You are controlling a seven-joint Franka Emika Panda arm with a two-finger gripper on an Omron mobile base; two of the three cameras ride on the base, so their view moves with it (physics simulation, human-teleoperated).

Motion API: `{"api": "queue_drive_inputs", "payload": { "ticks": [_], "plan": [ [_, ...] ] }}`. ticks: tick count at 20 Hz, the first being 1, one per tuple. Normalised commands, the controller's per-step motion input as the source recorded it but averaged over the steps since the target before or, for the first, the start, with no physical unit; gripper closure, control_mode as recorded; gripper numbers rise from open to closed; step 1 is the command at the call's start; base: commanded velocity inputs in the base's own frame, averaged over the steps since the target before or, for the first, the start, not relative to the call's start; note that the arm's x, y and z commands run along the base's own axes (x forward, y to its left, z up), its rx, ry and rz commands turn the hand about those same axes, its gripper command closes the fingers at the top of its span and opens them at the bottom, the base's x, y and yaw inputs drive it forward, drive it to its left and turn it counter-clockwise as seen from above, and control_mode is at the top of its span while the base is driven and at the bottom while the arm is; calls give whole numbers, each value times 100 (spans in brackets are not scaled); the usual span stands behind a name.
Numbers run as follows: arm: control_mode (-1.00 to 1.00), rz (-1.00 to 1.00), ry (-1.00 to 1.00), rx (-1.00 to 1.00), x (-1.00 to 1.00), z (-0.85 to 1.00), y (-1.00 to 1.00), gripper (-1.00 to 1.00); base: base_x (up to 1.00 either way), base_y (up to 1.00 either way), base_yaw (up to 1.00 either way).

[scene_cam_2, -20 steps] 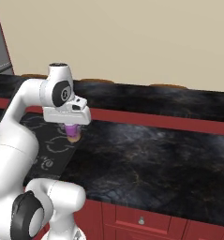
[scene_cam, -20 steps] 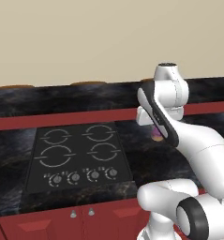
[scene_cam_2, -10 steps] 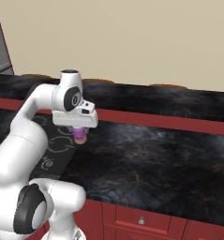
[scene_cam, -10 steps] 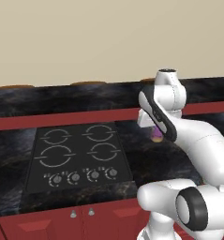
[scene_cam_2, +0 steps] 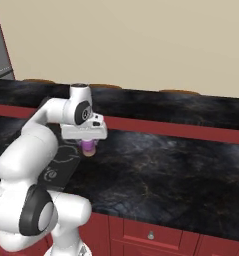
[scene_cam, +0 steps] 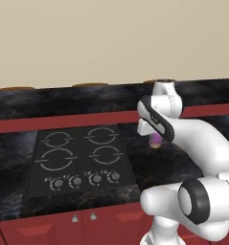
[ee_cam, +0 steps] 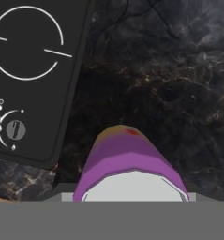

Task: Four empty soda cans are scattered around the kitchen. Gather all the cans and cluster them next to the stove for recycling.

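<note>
A purple soda can (scene_cam: 155, 140) with an orange base band hangs upright under my hand, a little above the black counter just right of the stove (scene_cam: 80, 158). My gripper (scene_cam: 154, 136) is shut on the soda can. From the right base the can (scene_cam_2: 88, 146) shows below the white hand (scene_cam_2: 85, 132), beside the stove's right edge (scene_cam_2: 58, 162). Looking along the gripper, the can (ee_cam: 127, 159) points down at the marbled counter, with a burner ring and a knob of the stove (ee_cam: 24, 70) to its left.
The black marbled countertop (scene_cam_2: 161, 170) stretches to the right of the stove. Behind it runs a raised back ledge with a red band (scene_cam: 63, 119) and flat brown discs (scene_cam: 89, 85) on top. Dark red cabinet fronts (scene_cam_2: 151, 232) lie below the counter's front edge.
The arm has stretched out and carried the can a little farther forward and lower, beside the stove's right edge. The grip on the can is the same.
</note>
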Motion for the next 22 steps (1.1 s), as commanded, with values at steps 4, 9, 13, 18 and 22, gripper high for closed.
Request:
{"api": "queue_drive_inputs", "payload": {
  "ticks": [4, 9, 13, 18, 22],
  "plan": [
    [-100, 10, 2, 0, 27, -42, 1, 100, 0, 0, 0],
    [-100, 10, 1, 1, 23, -40, 0, 100, 0, 0, 0],
    [-100, 9, 1, 1, 19, -41, 0, 100, 0, 0, 0],
    [-100, 8, 0, 1, 16, -40, 0, 100, 0, 0, 0],
    [-100, 7, 0, 1, 16, -40, 1, 100, 0, 0, 0]
  ]
}}
